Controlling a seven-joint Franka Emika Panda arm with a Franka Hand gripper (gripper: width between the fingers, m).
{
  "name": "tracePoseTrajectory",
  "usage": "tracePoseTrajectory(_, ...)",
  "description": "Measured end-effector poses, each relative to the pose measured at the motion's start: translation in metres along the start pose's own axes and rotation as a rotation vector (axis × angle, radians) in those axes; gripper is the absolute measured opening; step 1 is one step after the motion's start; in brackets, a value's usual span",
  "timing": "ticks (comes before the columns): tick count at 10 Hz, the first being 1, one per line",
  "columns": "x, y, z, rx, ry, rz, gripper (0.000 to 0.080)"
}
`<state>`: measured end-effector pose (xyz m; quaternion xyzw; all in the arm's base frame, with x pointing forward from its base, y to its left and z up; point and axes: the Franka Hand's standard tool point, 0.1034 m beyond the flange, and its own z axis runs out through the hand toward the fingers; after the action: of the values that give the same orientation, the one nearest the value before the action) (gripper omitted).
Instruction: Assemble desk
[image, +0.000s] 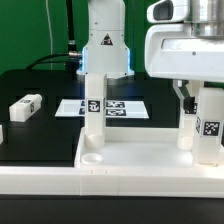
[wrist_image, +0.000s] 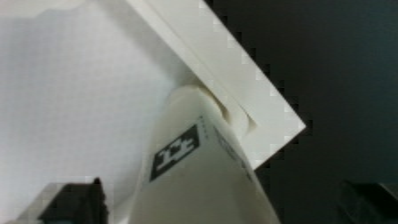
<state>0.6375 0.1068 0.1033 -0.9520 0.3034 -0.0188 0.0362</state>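
Note:
The white desk top (image: 150, 160) lies flat with its rim up. One white tagged leg (image: 93, 112) stands upright in its far corner on the exterior view's left. A second leg (image: 205, 128) stands upright at the corner on the exterior view's right. My gripper (image: 197, 108) is around its upper part. In the wrist view this leg (wrist_image: 199, 165) runs down into the round corner socket (wrist_image: 210, 100) of the desk top (wrist_image: 71, 90). My gripper (wrist_image: 217, 205) straddles it, and both dark fingers (wrist_image: 71, 203) stand apart from its sides. A third leg (image: 25, 106) lies loose on the black table.
The marker board (image: 120, 107) lies behind the desk top, in front of the robot base (image: 105, 45). A long low white rail (image: 40, 182) runs along the front. Black table (image: 40, 135) surrounds the desk top.

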Motion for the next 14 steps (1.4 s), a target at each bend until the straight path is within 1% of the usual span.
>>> tracePoseTrajectory(2,0.0020,0.0004,-0.0022,-0.035,0.006,-0.180,0.0649)
tracePoseTrajectory(3,0.0017,0.0002,-0.0022,-0.048,0.011,-0.247,0.0649)
tracePoseTrajectory(5,0.0003,-0.0011,-0.0020,-0.057,0.014,-0.364,0.0649)
tracePoseTrajectory(7,0.0012,0.0001,-0.0019,-0.059,0.012,-0.419,0.0637)
tracePoseTrajectory(9,0.0012,0.0001,-0.0019,-0.059,0.013,-0.414,0.0284)
tracePoseTrajectory(13,0.0012,0.0002,-0.0019,-0.058,0.013,-0.385,0.0288)
tracePoseTrajectory(14,0.0009,-0.0002,-0.0018,-0.055,0.013,-0.347,0.0288)
